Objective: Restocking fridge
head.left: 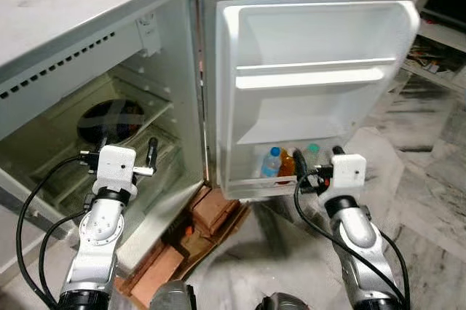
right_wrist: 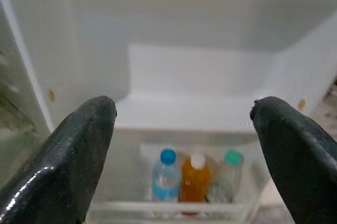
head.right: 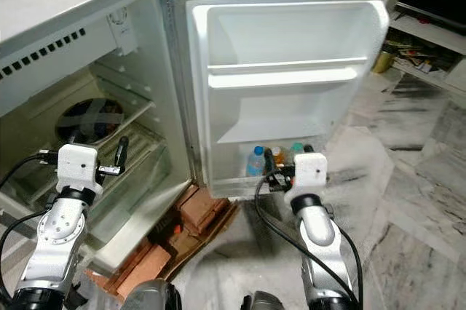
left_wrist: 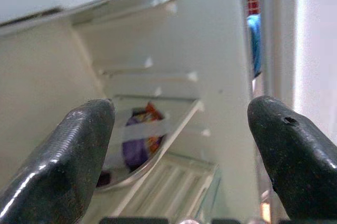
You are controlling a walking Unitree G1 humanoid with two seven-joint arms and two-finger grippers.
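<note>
Nearest: left gripper [left_wrist: 179,145] and right gripper [right_wrist: 184,145], jaws wide apart, empty. Beyond, open fridge door [head.left: 320,33]; bottom door shelf [right_wrist: 168,211] holds blue-capped water bottle [right_wrist: 166,182], orange juice bottle [right_wrist: 195,182], green-capped bottle [right_wrist: 230,174].

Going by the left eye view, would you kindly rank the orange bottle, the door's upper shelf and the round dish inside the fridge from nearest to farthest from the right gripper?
1. Orange bottle, bottom door shelf, just beside the right gripper.
2. Upper shelf, higher on the door.
3. Round dish, inside the fridge, far to the left.
</note>
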